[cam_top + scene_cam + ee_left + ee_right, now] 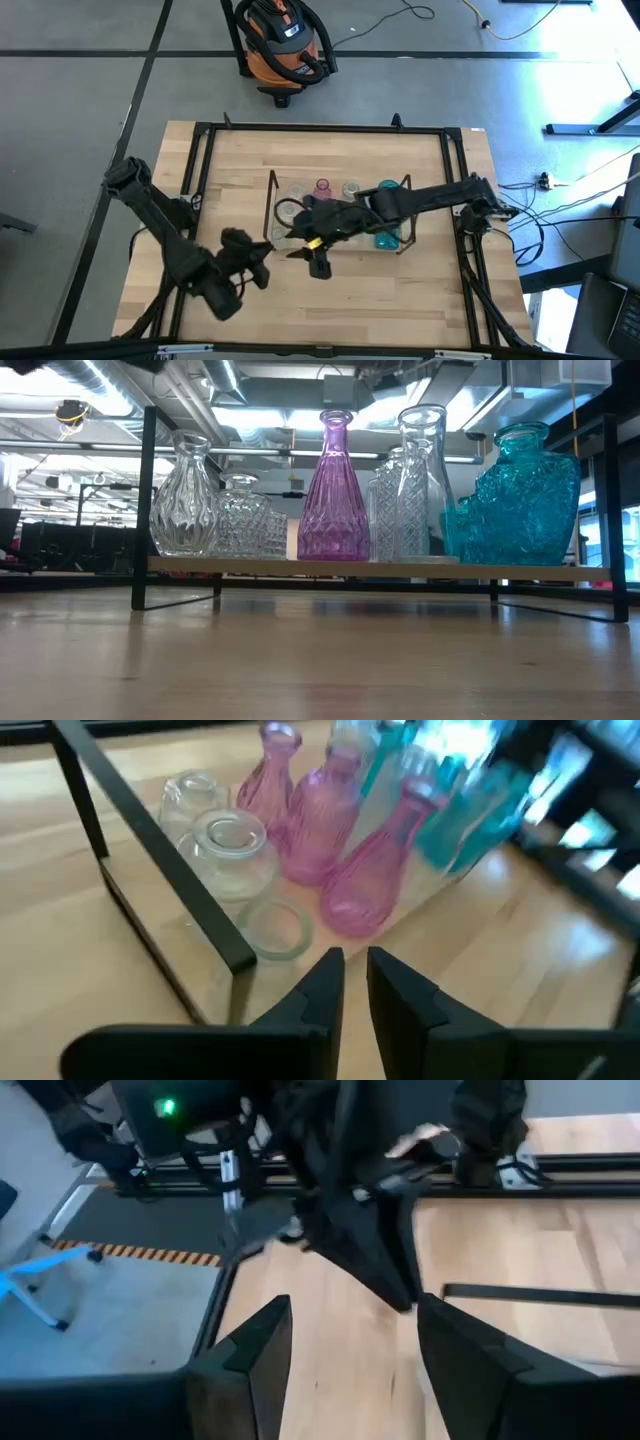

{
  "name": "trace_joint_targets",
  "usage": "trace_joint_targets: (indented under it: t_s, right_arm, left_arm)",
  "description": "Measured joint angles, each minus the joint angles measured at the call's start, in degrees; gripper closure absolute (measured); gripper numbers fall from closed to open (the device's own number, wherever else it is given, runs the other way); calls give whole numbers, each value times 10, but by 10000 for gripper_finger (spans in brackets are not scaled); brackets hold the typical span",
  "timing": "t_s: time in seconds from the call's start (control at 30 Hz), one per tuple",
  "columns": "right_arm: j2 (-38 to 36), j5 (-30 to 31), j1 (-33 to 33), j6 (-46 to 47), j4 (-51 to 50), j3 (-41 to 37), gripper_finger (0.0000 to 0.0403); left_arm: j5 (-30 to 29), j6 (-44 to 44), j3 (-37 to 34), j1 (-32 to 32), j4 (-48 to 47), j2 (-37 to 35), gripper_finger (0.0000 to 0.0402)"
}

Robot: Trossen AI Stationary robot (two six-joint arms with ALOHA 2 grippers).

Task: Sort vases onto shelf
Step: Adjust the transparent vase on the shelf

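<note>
High: right gripper (318, 266) just off shelf (272, 205) front, left gripper (262, 262) beside it.
Low: pink vase (334, 490), clear and teal vases on shelf.
Left wrist: fingers nearly closed, empty.
Right wrist: fingers wide apart, empty.

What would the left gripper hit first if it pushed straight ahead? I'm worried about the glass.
Probably the shelf: its dark end post stands just ahead of the left gripper. A clear vase and pink vase follow; depth is uncertain.
</note>
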Motion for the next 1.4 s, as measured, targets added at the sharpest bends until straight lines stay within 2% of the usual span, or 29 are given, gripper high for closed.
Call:
trace_joint_targets:
  t_s: [0.13,0.23,0.4,0.67,0.77,0.83,1.17,1.4]
  right_arm:
    - [22,-32,-20,-34,8,0,214]
    - [45,-40,-35,-73,8,0,214]
    - [80,-46,-50,-129,8,0,214]
    - [117,-46,-50,-184,11,0,214]
    - [128,-26,-50,-189,15,0,218]
    - [133,-10,-53,-191,18,0,227]
    - [143,-12,-70,-192,35,0,300]
    - [149,-16,-69,-191,29,0,325]
  left_arm:
    - [88,130,0,44,37,-12,368]
    - [111,155,0,58,46,-11,375]
    - [113,136,0,46,43,-11,390]
    - [147,47,0,5,7,-11,401]
    - [147,20,0,-5,-4,-11,401]
    - [147,13,0,-8,-5,-11,401]
    - [145,6,0,-9,-3,-11,401]
    - [140,6,0,-9,-2,-11,401]
